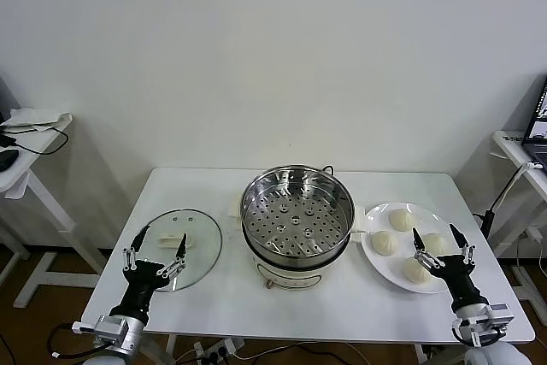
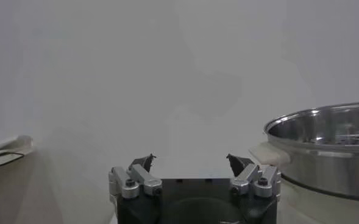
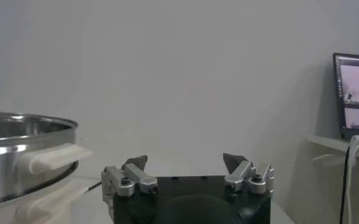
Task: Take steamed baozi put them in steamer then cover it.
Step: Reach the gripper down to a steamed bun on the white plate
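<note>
- Right hand [image 1: 438, 238] spread wide, grasping nothing, over the flat white round plate [image 1: 376, 260] on the white counter [image 1: 359, 297], among four cream-white round dough buns [image 1: 385, 243].
- Shiny round stainless-steel steamer basket [image 1: 297, 210] stands mid-counter.
- Left hand [image 1: 159, 244] spread wide, empty, over the round clear glass lid [image 1: 201, 245].

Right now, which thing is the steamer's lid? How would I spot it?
Find the shiny metal steamer in the middle of the white table. On the robot's left of it lies the lid. It is flat, round, see-through glass with a white handle, unlike the white plate holding buns on the other side.
</note>
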Controlling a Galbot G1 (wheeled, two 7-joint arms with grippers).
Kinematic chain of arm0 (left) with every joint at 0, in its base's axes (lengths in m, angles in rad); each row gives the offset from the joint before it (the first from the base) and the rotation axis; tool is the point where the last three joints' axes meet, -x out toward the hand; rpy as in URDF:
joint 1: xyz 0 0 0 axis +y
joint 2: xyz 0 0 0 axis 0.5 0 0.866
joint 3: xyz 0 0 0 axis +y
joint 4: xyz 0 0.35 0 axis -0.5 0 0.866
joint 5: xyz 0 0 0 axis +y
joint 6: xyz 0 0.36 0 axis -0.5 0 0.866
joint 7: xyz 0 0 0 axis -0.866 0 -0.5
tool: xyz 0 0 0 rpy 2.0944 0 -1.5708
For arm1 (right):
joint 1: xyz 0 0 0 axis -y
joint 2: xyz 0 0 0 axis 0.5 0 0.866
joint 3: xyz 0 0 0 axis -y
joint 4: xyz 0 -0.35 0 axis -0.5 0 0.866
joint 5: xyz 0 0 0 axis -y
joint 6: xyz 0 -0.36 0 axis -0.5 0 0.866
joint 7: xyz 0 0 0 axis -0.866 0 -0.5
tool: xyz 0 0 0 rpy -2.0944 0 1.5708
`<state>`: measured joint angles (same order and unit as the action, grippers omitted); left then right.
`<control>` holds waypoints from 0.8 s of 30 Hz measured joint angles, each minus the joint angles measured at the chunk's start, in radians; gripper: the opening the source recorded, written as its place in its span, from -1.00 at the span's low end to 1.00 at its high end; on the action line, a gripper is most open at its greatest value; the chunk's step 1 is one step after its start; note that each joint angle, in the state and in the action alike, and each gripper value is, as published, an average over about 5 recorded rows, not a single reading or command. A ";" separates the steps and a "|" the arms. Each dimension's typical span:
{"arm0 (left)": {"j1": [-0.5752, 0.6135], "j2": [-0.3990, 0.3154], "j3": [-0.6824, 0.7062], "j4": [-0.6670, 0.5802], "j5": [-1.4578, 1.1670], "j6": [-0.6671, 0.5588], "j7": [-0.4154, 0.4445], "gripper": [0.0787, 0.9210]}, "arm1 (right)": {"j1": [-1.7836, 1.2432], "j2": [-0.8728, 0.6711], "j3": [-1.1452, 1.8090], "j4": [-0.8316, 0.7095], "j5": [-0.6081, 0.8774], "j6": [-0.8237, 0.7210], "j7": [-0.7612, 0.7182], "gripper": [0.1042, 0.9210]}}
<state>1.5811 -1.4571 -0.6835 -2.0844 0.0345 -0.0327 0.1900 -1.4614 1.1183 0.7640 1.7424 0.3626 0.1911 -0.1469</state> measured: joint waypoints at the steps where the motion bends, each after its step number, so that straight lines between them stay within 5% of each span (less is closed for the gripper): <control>1: 0.000 0.001 0.000 0.000 0.000 -0.001 0.000 0.77 | 0.005 -0.004 -0.001 -0.003 -0.006 -0.004 0.000 0.76; 14: -0.003 0.022 0.012 -0.006 0.001 -0.011 0.003 0.77 | 0.212 -0.241 -0.112 -0.109 -0.281 -0.133 -0.062 0.76; 24: 0.003 0.025 0.029 -0.020 0.008 -0.016 0.001 0.77 | 0.534 -0.471 -0.415 -0.280 -0.458 -0.196 -0.334 0.76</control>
<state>1.5845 -1.4316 -0.6545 -2.1043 0.0424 -0.0490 0.1908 -0.9274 0.6469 0.3486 1.4622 -0.0956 -0.0047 -0.4809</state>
